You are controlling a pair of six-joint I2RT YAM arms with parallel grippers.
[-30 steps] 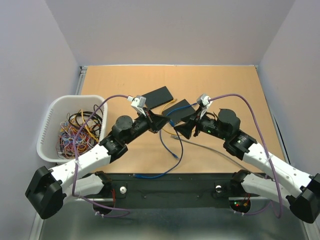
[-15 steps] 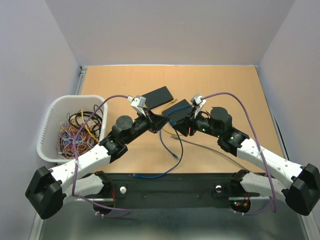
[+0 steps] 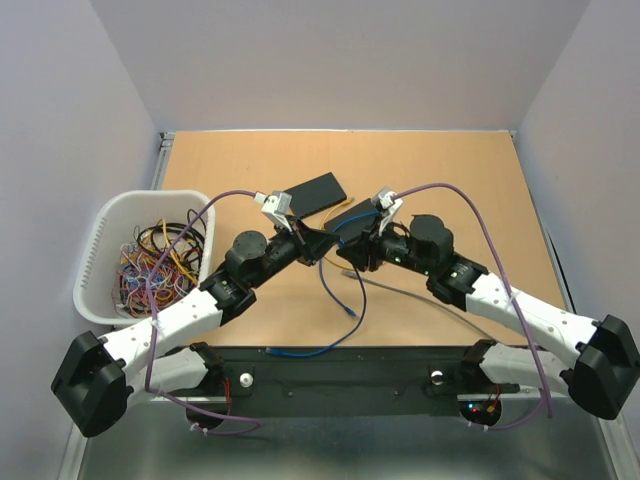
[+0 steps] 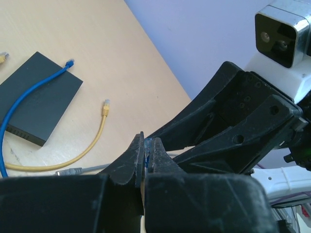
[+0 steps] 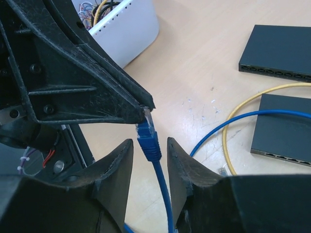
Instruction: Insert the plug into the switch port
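My left gripper (image 3: 319,243) is shut on the tip of a blue cable's plug (image 5: 148,137), held above the table; in the left wrist view (image 4: 147,145) only a sliver of blue shows between the shut fingers. My right gripper (image 5: 149,142) is open, its two fingers on either side of the plug's boot without touching it; in the top view it (image 3: 346,256) meets the left gripper. Two black switches lie behind: one (image 3: 317,192) at the back, one (image 3: 359,217) partly under the right arm. Their port rows show in the right wrist view (image 5: 278,51) (image 5: 284,128).
A white basket (image 3: 103,232) of tangled cables stands at the left. The blue cable (image 3: 342,297) loops to the table's near edge. A yellow cable (image 4: 92,141) and a grey cable (image 3: 400,291) lie on the table near the switches.
My right arm has moved left toward the left gripper, and its open fingers now straddle the blue plug. The left arm has stayed put.
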